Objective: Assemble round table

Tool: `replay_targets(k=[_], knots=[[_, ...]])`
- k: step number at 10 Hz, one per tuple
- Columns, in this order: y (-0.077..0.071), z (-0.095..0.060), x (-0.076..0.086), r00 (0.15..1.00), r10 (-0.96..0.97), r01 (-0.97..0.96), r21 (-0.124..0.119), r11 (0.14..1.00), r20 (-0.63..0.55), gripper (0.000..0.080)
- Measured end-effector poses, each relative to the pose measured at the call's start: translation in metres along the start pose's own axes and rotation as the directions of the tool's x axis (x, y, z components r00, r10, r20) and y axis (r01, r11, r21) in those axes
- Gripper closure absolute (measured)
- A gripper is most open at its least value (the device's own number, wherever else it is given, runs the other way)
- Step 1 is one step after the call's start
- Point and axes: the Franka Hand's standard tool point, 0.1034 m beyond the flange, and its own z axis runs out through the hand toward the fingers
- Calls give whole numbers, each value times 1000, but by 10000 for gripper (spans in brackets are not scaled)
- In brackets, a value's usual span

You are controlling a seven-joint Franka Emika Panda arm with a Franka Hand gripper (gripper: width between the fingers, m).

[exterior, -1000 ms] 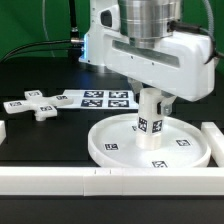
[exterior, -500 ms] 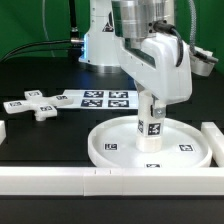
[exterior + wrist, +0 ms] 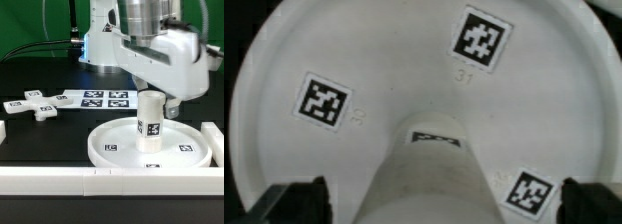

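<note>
The large rimmed disc lies flat near the front. The short thick cylinder stands upright on its centre. My gripper sits over the cylinder's top. In the wrist view the cylinder lies between my fingertips with a gap on each side, so the gripper is open and astride it. The disc fills the wrist view beyond. The small cross-shaped piece lies on the table at the exterior view's left, far from the gripper.
The marker board lies behind the disc. A long white bar runs along the front edge. Another white bar stands at the exterior view's right, and a short white piece at the left edge.
The hand has turned about the upright cylinder, first one way and then back. The cylinder stays standing on the disc's centre. More of its top shows now.
</note>
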Motion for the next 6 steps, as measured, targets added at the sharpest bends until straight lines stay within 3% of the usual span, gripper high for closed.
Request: replay_targets(k=[5,6], knots=[[0,1,-7,999,-32,31,4,999,25,151],[2,0,-9,995,-97,97,-7,995,28,151]])
